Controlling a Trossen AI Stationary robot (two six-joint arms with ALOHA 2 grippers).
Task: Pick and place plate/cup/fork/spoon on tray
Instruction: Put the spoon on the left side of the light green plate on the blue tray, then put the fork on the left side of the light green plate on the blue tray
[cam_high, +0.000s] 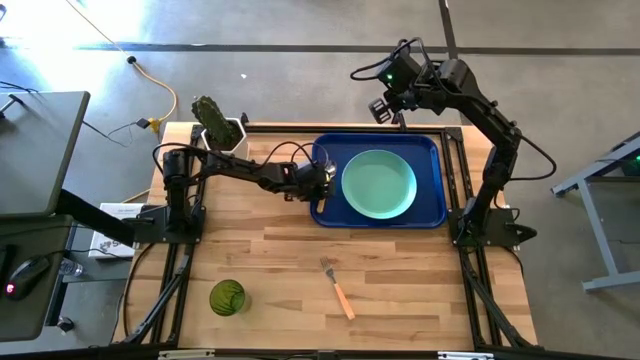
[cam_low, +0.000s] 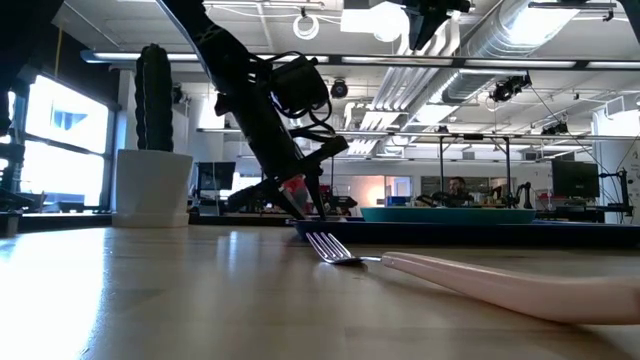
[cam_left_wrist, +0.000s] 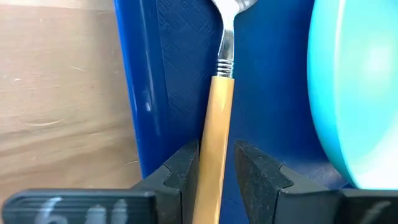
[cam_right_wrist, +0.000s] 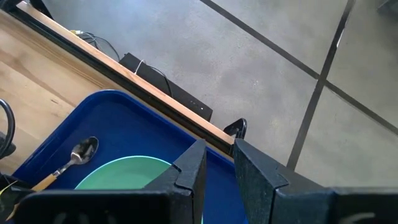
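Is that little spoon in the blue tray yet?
Yes. The spoon lies inside the tray beside the plate, its handle between the left gripper's fingers.

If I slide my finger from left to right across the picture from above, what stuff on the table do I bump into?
Cactus → cup → left gripper around the spoon → fork → plate on the tray.

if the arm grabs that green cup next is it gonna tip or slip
The cup stands upright and alone on the table, so it probably won't tip easily. Its round, smooth-looking wall may slip in a pincer. It looks like thin plastic, so likely light.
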